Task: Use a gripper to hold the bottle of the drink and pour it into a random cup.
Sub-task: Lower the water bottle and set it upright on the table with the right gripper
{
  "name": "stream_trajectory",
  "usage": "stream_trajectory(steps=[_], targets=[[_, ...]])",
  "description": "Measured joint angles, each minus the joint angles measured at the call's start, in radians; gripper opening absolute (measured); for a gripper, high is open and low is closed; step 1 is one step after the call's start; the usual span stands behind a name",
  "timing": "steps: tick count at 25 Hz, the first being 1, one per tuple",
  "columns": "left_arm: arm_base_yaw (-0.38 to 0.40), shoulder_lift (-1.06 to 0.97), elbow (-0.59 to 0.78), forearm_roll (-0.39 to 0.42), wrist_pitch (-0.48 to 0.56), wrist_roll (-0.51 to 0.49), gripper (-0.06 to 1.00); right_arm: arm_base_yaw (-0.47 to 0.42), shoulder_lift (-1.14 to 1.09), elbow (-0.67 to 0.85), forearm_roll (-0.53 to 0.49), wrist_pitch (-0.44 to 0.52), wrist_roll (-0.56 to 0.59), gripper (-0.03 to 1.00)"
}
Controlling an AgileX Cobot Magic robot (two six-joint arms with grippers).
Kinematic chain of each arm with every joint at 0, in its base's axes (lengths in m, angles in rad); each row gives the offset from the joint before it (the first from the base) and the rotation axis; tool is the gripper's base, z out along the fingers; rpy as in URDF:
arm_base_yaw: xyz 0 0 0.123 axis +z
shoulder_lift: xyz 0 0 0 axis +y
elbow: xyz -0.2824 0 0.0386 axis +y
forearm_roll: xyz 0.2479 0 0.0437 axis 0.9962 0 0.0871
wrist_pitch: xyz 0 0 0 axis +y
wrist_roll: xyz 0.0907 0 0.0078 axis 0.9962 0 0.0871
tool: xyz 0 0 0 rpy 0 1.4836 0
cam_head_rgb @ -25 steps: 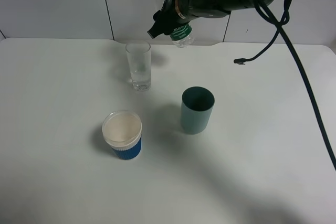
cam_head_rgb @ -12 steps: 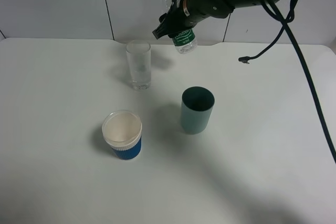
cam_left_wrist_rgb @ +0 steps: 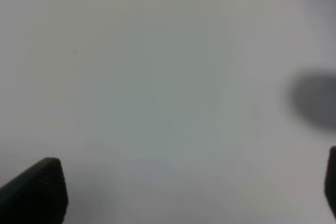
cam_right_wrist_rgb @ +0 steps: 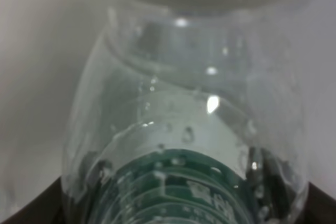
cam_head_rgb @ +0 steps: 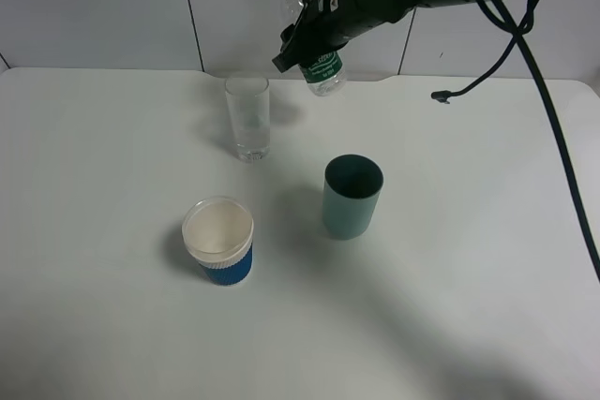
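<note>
Your right arm is reaching in from the far right, high over the far edge of the table (cam_head_rgb: 112,325), wrist bending down and to the left. Its gripper (cam_head_rgb: 307,41) is clamping the bottle of the drink (cam_head_rgb: 324,66) around the middle. The bottle is hanging tilted in the air, just right of and above the cup (cam_head_rgb: 248,117). In the right wrist view the bottle (cam_right_wrist_rgb: 184,129) is filling the frame, green label nearest the jaws. The cup is standing upright at the far middle, with a teal cup (cam_head_rgb: 352,196) and a blue ribbed cup (cam_head_rgb: 218,243) sitting nearer. Your left gripper (cam_left_wrist_rgb: 181,192) is hovering over bare tabletop, fingertips (cam_left_wrist_rgb: 34,192) spread wide, holding nothing.
</note>
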Motion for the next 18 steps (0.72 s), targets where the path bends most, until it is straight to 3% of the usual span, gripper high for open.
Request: stream_trajectory(steps=[6,18], targets=[[0.0,0.0,0.0,0.0,0.0,0.0,0.99,-0.028,-0.113,0.14,0.044,-0.184,-0.005,0.56],[0.0,0.0,0.0,0.0,0.0,0.0,0.99,-0.075,-0.177,0.428,0.092,-0.421,-0.006,0.56]])
